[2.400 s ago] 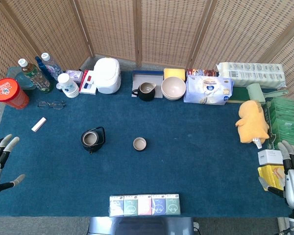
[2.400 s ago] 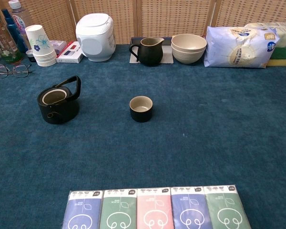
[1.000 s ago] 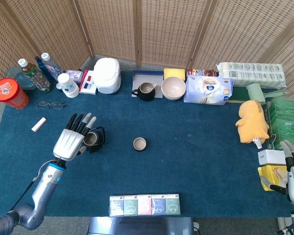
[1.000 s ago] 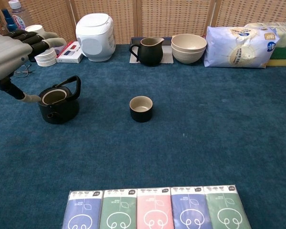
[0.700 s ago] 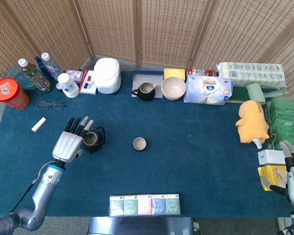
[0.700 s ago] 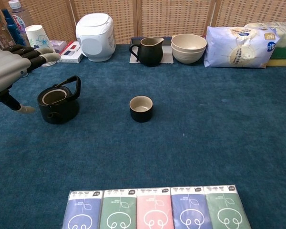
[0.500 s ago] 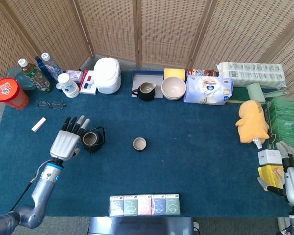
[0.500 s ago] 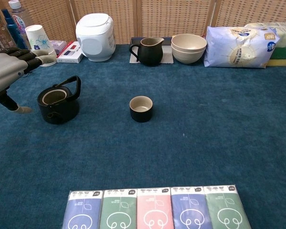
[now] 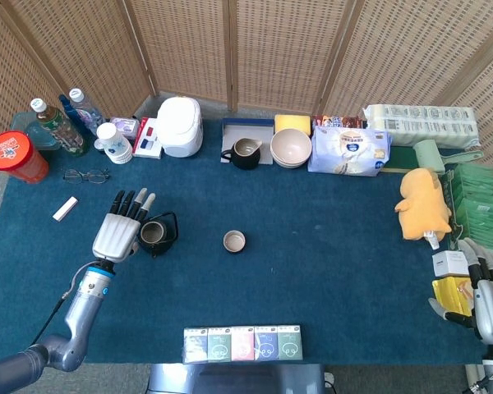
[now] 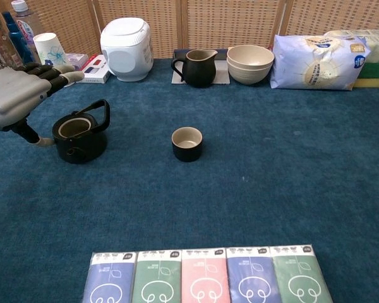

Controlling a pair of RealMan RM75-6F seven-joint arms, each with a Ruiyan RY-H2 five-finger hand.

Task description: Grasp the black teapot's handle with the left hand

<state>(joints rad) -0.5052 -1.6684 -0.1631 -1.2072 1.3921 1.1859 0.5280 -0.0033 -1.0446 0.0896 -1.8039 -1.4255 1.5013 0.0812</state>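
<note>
The left robot hand [image 9: 120, 230] is hovering palm down with its fingers [image 10: 62, 74] spread and stretched forward, thumb hanging below, holding nothing. Its forearm is reaching up from the lower left. The right robot hand [image 9: 483, 297] is held raised at the far right edge, fingers apart and pointing up, empty.

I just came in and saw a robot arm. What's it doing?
The robot's left hand hovers open beside a black teapot on the blue table, its fingers spread. It has not gripped the teapot's handle. The right hand waits at the table's right edge, holding nothing. A small cup sits nearby.
</note>
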